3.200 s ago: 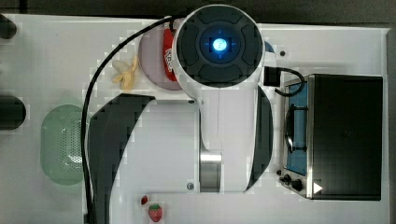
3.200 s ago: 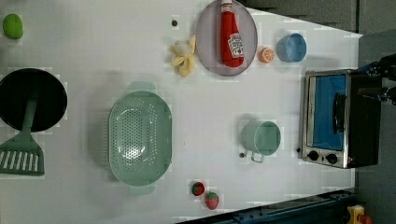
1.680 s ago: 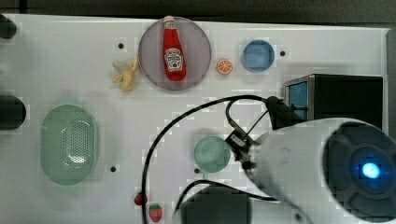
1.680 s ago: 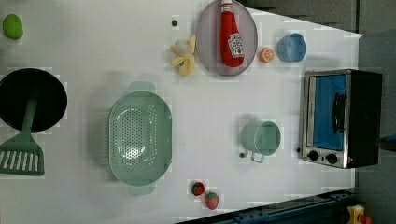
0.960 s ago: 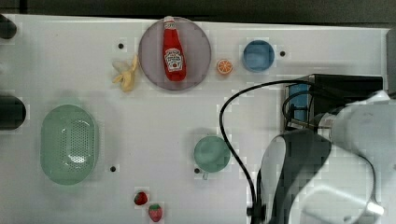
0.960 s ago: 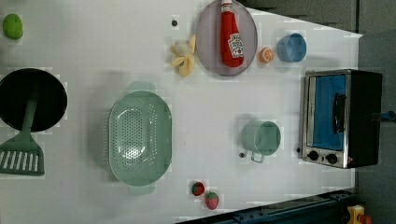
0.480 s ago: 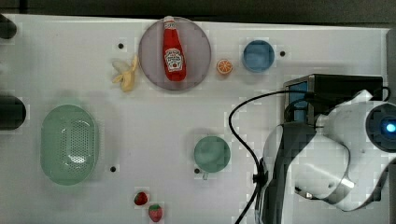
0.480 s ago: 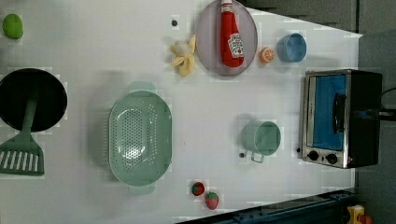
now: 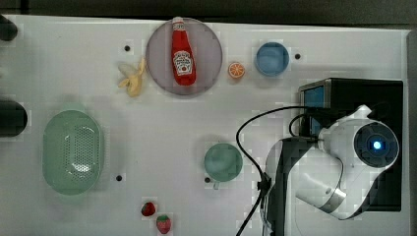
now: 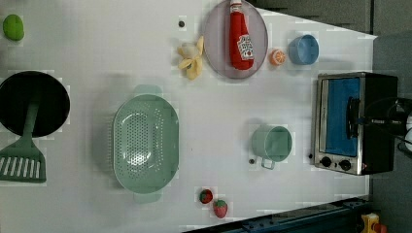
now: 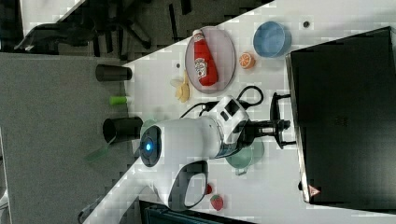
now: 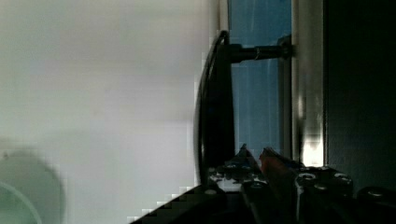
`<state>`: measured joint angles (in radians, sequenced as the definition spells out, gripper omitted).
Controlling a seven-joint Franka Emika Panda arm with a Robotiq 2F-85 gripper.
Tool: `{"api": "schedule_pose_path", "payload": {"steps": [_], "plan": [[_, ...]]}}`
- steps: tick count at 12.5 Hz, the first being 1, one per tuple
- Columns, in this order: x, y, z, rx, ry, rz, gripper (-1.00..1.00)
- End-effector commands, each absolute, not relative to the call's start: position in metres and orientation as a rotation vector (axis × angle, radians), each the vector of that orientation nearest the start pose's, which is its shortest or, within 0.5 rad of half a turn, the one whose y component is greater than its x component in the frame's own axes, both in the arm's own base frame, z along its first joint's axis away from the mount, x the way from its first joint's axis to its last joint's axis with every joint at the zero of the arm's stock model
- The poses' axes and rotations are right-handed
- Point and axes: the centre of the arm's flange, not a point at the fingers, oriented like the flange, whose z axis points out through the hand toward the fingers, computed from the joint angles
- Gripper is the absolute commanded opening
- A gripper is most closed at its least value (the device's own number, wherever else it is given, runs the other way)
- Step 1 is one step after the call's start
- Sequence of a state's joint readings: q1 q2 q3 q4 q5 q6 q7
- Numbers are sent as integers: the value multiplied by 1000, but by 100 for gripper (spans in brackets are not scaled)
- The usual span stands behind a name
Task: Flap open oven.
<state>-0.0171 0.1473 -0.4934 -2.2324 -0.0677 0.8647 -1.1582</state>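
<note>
Reaching nearly straight down from above, the gripper sat narrowed at the bar handle of the oven, which stood at the right view's right, door shut; the handle's length ran crosswise to the gripper's reach.

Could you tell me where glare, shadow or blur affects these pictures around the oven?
Wrist view: the table beside the oven's handle is a pale soft blur, and a bright glare streak sits on the silver frame. Right view: the oven top reads as flat black. Top view: the arm covers much of the oven.
</note>
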Motion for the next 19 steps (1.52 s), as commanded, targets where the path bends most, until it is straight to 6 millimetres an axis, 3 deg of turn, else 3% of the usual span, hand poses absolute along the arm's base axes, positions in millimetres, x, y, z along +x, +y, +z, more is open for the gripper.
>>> {"api": "schedule_pose_path", "payload": {"steps": [1, 4, 8, 14, 19], "plan": [[481, -260, 310, -3291, 22, -55, -65], [491, -239, 300, -3315, -59, -9, -65], [504, -192, 276, -3421, -53, 87, -65], [514, -109, 217, -3614, -65, 242, -65], [506, -45, 167, -3834, 126, 306, -65]]}}
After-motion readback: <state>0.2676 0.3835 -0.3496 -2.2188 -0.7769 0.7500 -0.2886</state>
